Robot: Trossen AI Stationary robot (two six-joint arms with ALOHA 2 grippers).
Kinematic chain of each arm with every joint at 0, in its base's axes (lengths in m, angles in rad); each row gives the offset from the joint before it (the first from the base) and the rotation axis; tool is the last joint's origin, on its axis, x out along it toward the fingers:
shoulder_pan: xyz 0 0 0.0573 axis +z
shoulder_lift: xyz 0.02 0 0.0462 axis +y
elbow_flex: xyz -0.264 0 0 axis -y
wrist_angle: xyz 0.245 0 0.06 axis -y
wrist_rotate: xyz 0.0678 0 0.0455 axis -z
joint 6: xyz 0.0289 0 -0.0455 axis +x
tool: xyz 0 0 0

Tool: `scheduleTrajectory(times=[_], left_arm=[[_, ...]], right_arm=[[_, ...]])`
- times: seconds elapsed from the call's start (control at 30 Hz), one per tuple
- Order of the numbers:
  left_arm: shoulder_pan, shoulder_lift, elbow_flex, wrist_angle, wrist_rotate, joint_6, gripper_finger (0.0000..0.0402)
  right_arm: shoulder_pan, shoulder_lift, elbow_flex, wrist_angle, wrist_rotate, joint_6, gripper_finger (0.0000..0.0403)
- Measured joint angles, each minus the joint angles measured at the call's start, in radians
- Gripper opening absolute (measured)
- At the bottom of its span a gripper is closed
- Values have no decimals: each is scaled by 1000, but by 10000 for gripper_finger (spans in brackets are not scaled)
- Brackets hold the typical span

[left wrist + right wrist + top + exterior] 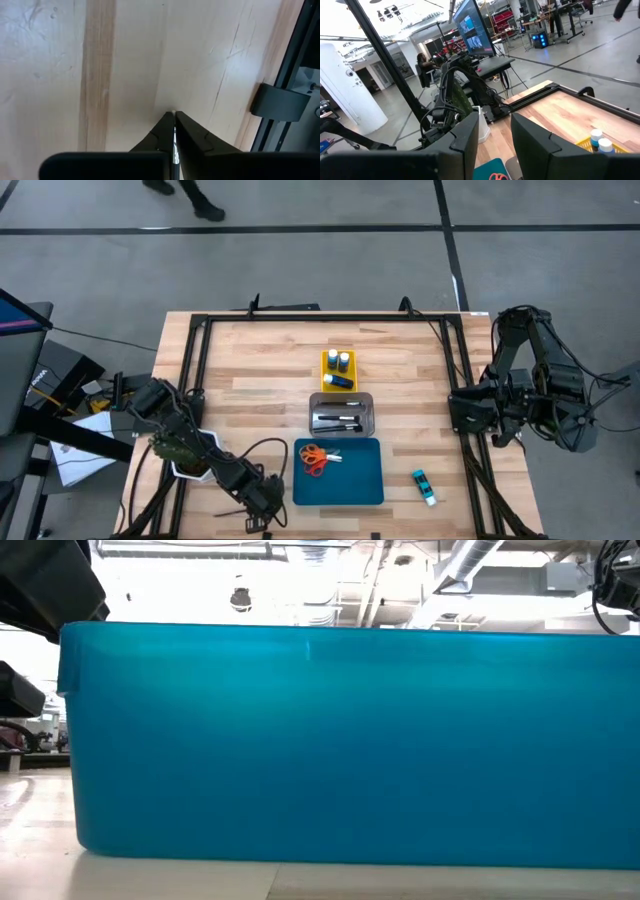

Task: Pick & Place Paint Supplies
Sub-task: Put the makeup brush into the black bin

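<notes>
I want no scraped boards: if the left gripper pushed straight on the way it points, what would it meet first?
Most likely the wooden tabletop: the shut left gripper points down at bare boards, tips apparently at the surface; nothing lies between.

Blue tray (340,740) wall filling the whole low view, hiding table and both arms. Silvery sliver pinched between left gripper (174,120) fingers, too thin to identify.

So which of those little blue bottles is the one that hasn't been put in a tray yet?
Start at the big blue tray at the wooden table's near edge. Just to its right a small blue bottle lies on its side on the bare wood. The other bottles sit in the yellow tray; this one lies alone, outside every tray.
</notes>
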Motion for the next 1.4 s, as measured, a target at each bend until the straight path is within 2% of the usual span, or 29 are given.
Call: scheduleTrajectory(times=[0.53, 1.4], left_arm=[[62, -74, -3, 5, 67, 27, 0], [214, -86, -2, -35, 46, 135, 0]], right_arm=[[0, -1, 0, 0, 0, -5, 111], [0, -22, 0, 0, -23, 0, 111]])
